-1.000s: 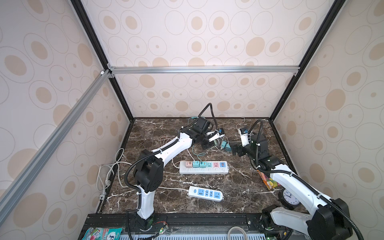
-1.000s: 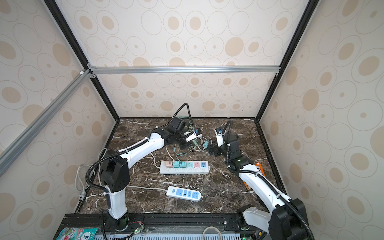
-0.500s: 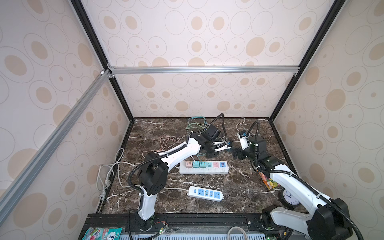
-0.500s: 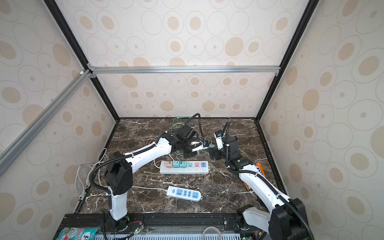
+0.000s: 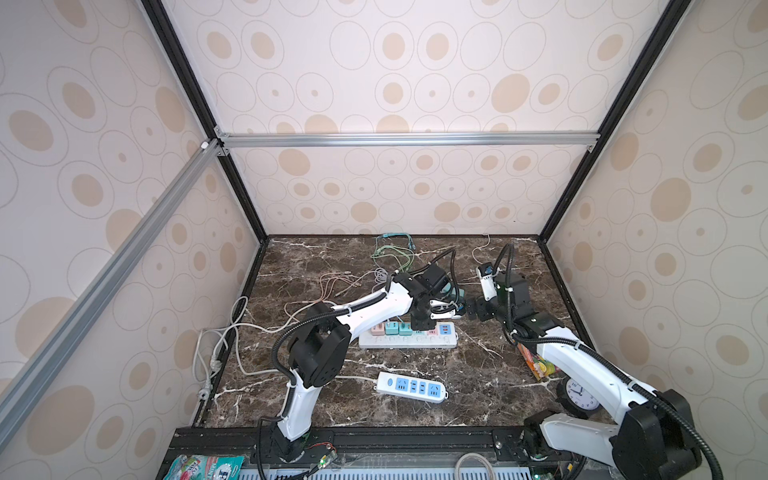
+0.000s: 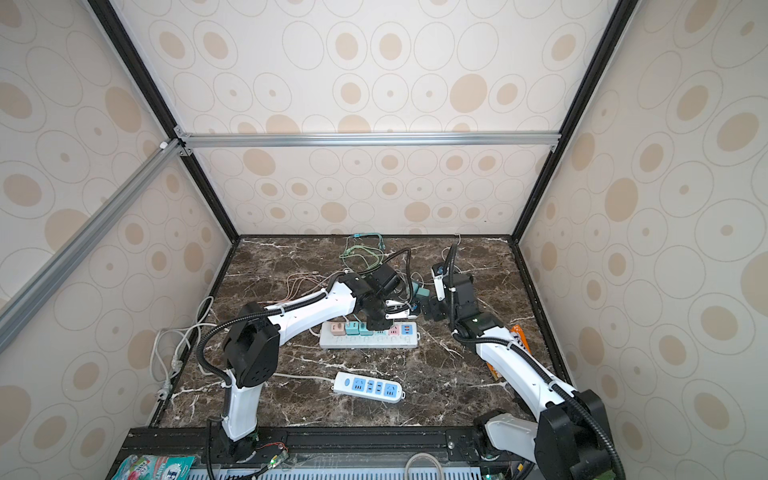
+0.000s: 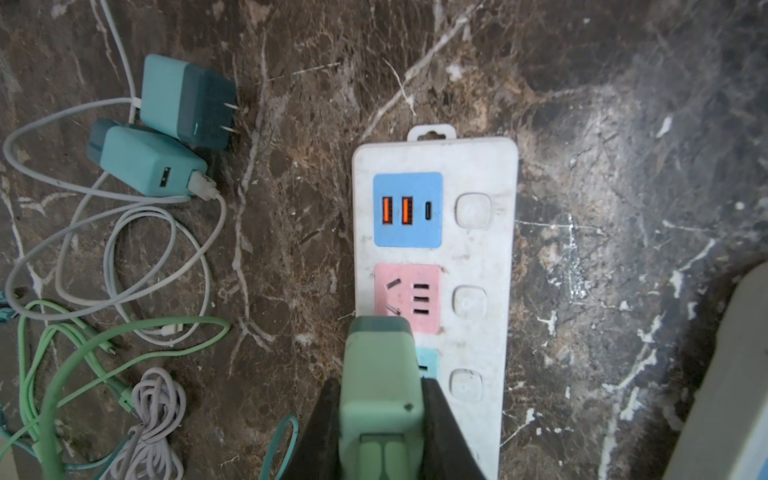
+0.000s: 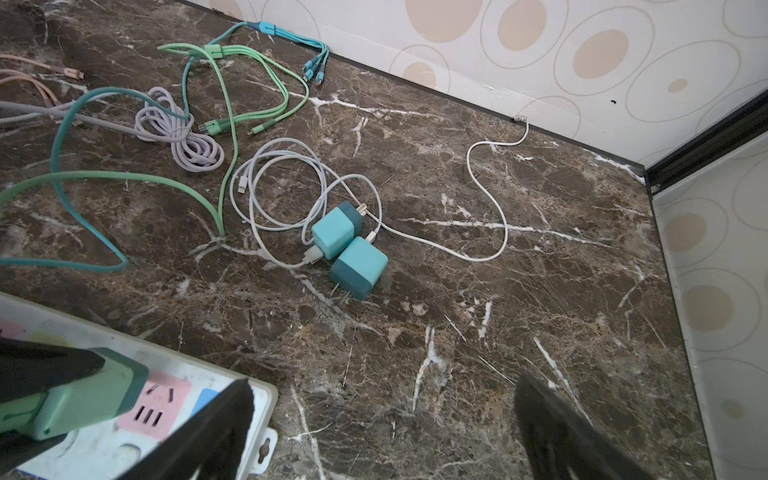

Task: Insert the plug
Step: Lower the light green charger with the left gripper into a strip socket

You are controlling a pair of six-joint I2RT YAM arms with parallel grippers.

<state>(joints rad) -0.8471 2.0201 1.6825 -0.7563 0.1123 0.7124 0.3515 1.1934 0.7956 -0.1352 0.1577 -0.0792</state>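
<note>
Holding plug [image 7: 379, 361] over strip [image 7: 478, 257]
I am gripping the plug in the left hand [image 7: 381, 386] above the teal socket; the right hand [image 8: 384, 384] is hanging wide, empty.

The left arm [image 5: 374, 309], at lower centre in a top view, and the right arm [image 5: 582, 365], at lower right, share one build: glossy white shells between bulky black joint housings [image 5: 318, 353] dotted with small round holes. A black ribbed hose [image 5: 286, 332] runs along each arm, strapped on with what look like white cable ties [image 5: 348, 309], too small to be sure. In the right wrist view, the right gripper [image 8: 386, 384] shows matte black, wedge-shaped fingers [image 8: 216, 428].
</note>
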